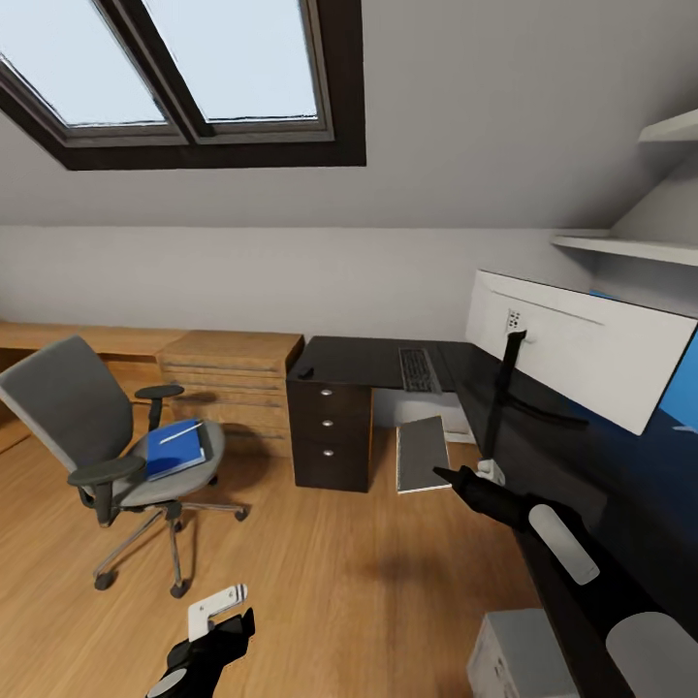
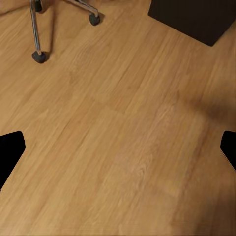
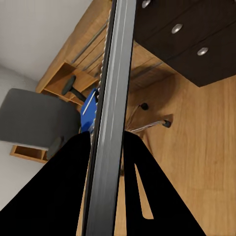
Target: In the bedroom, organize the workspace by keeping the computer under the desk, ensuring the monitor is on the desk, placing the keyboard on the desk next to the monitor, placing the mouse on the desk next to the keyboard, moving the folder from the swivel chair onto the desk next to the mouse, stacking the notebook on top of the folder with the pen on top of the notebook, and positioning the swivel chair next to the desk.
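— Beside the tabletop's [image 1: 368, 361] front edge, what do the right fingers [image 1: 448, 475] clamp?
— The grey notebook [image 1: 423, 453], off the floor. Left fingers [image 1: 233, 620] hang released. Keyboard [image 1: 419, 369] and monitor [image 1: 582, 344] sit on top; folder [image 1: 174, 449] and pen [image 1: 181, 432] remain on the swivel chair [image 1: 107, 427].

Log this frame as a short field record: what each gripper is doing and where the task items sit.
right gripper: shut on the notebook, held edge-on between its fingers, off the desk's edge
left gripper: open, over bare wood floor
folder: on the chair seat, pen lying on it
keyboard: on the desk
monitor: on the desk, white back facing the camera
computer: on the floor by the desk, at the frame's lower right
mouse: on the desk's left end
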Robot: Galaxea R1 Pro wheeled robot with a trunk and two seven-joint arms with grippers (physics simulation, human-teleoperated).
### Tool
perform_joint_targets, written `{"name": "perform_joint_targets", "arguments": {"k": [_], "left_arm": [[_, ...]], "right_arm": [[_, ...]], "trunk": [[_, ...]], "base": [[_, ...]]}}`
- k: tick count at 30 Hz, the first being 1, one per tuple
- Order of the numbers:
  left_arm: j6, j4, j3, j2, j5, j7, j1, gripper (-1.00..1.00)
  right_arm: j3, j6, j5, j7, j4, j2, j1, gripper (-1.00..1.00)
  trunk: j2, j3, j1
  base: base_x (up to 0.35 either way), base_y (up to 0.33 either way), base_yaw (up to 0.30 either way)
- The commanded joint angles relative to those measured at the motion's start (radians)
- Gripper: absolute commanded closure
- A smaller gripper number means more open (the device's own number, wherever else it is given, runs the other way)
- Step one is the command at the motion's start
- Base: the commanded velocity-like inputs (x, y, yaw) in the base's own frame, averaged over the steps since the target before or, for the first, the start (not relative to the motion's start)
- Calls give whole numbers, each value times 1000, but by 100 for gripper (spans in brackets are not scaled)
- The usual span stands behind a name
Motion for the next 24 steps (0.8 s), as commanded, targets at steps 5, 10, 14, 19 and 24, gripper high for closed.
{"name": "perform_joint_targets", "arguments": {"k": [5,10,14,19,24], "left_arm": [[2,-2,-2,1,5,8,0,-100],[2,-4,-2,0,5,8,-1,-100],[2,-4,-2,0,5,8,-1,-100],[2,-4,-2,0,5,8,-1,-100],[3,-3,-2,0,5,8,0,-100]], "right_arm": [[2,2,-4,0,0,-1,-1,100],[2,2,-4,0,0,-1,-1,100],[2,2,-4,0,0,-1,-1,100],[2,2,-4,0,-1,-1,-1,100],[2,2,-4,1,-2,-1,-1,100]], "trunk": [[0,-1,0],[0,-1,0],[0,-1,0],[0,-1,0],[0,-1,0]], "base": [[328,110,0],[328,136,0],[328,153,0],[328,160,0],[328,137,0]]}}
